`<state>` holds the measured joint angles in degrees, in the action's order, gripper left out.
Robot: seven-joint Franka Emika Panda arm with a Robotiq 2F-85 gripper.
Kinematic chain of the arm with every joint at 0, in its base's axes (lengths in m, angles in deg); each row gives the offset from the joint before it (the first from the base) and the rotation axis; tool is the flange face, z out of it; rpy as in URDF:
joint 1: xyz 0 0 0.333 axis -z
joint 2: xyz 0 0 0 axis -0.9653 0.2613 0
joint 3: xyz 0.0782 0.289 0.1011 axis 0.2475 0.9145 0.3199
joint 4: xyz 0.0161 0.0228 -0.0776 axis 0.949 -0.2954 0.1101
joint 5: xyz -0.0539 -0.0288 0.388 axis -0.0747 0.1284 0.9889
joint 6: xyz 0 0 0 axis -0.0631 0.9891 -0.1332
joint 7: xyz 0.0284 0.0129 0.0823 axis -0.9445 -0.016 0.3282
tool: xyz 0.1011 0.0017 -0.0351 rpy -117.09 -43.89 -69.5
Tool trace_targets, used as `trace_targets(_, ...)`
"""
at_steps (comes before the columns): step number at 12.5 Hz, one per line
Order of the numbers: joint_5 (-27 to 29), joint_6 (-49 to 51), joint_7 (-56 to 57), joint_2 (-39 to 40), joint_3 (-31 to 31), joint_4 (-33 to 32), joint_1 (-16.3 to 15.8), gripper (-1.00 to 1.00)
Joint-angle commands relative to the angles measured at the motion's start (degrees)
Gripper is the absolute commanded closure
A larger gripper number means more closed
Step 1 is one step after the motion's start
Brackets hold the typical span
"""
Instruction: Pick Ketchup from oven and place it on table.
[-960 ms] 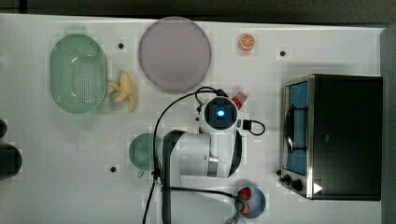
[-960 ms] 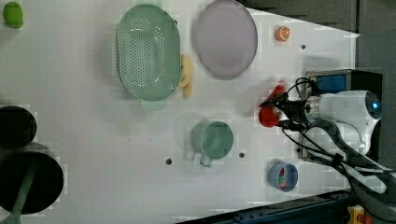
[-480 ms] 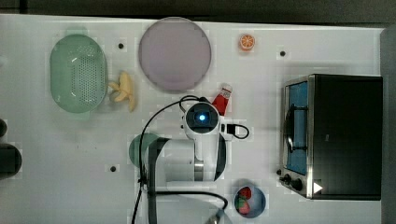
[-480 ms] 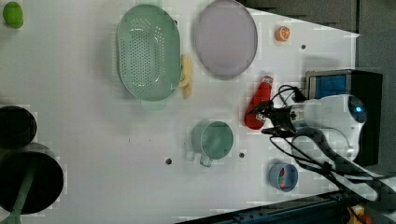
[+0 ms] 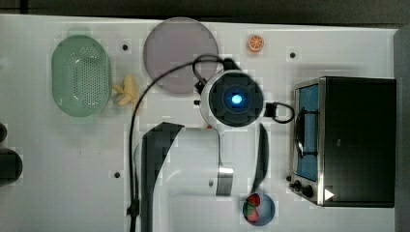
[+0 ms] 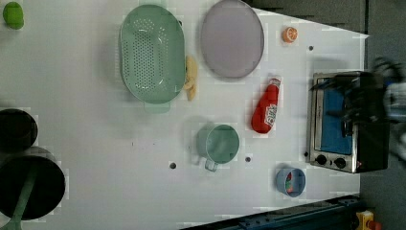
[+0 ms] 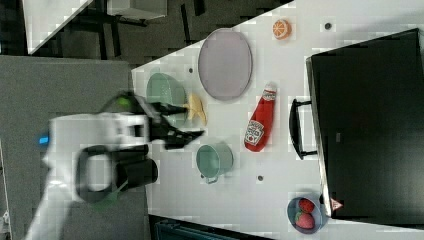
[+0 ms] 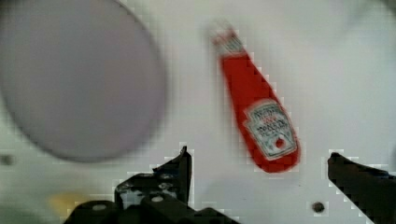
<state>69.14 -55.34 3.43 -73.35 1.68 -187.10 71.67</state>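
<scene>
The white table carries the ketchup bottle lying flat between the grey plate and the toaster oven. In the right view it lies beside the green mug. In the wrist view the gripper is spread wide, empty, above the bottle.

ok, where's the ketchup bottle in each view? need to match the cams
Top view: hidden under the arm; I can't pick it out.
Left view: ketchup bottle lying on the table, between the mug and the oven, below the purple plate.
Right view: lying just left of the oven handle, cap toward the purple plate.
Wrist view: lying flat beyond the open claw.
Shared landmark: the purple plate.
</scene>
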Motion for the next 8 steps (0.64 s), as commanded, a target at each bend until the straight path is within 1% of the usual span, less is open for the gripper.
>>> trace_targets(1,0.1,9.6,-0.6,-4.7,0.6,7.3,0.1,-1.0)
trace_targets(5,0.1,20.1,-0.5,-5.1,0.9,19.5,0.1,-1.0)
trace_targets(7,0.1,24.3,-0.5,-5.2,0.8,21.5,0.1,-1.0)
trace_targets(8,0.1,24.5,-0.5,-5.1,0.9,21.5,0.1,-1.0)
